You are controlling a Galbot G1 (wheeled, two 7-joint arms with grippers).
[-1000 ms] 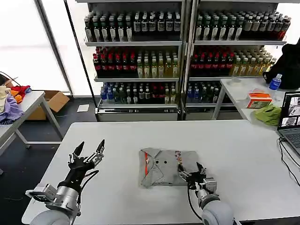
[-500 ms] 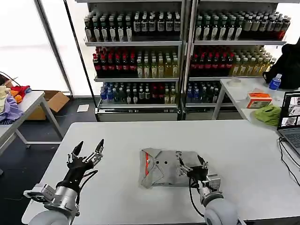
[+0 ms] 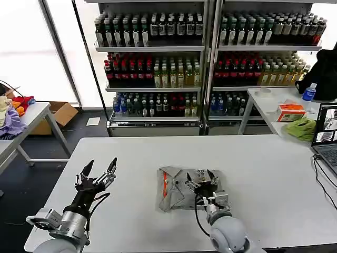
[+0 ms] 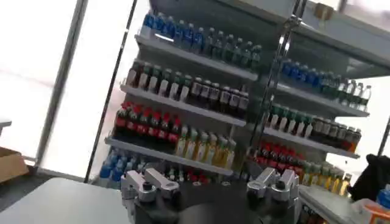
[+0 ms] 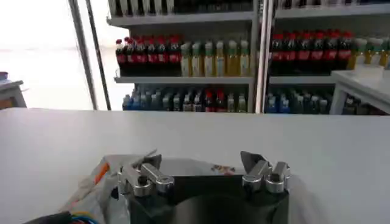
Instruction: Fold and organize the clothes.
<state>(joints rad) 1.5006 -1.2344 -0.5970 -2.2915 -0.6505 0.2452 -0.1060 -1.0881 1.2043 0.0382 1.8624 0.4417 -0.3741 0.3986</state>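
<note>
Right gripper (image 3: pixel 201 177) spread wide, hovering low over the right half of the folded grey T-shirt (image 3: pixel 176 194), shirt lying mid-table (image 3: pixel 263 168) with orange-red collar label showing, left gripper (image 3: pixel 98 169) also released, raised apart over the table's left side, drink shelves (image 3: pixel 158 63) behind

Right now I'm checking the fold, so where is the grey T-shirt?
In the head view, the folded T-shirt lies mid-table, slightly toward the near edge, under the open right gripper; the open left gripper hovers well to its left.
</note>
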